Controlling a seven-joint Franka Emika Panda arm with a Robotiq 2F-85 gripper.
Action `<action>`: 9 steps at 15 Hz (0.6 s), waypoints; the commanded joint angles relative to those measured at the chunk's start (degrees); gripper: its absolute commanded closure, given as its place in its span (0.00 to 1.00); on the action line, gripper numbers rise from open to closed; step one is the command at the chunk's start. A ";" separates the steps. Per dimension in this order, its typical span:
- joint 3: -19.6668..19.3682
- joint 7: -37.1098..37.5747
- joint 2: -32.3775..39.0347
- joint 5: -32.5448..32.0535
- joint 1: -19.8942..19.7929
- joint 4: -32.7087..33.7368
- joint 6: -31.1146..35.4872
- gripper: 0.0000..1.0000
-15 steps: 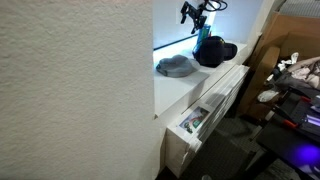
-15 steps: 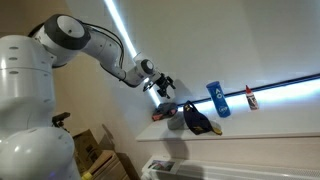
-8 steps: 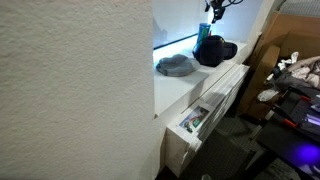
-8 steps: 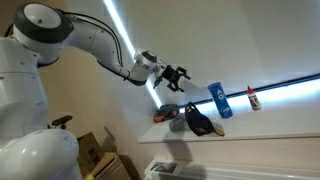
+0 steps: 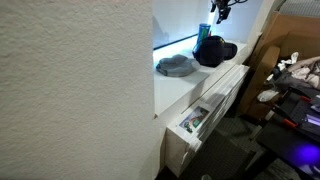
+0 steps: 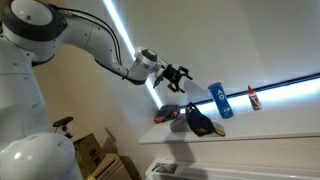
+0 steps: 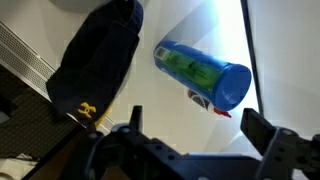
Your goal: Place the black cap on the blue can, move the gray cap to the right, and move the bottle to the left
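The gripper (image 6: 180,75) has advanced toward the blue can (image 6: 217,100) and now hangs at the can's 10 o'clock, clear of it. Jaws: released, spread wide, nothing between them. The black cap (image 6: 198,122) rests on the ledge (image 5: 200,82) at the can's 7 o'clock, just beside it. In the wrist view, the bottle (image 7: 205,103) shows at the can's 6 o'clock. The gray cap (image 5: 176,66) lies at the black cap's 8 o'clock.
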 commanded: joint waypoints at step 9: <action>4.19 -5.26 4.39 21.61 -5.05 0.52 5.63 0.00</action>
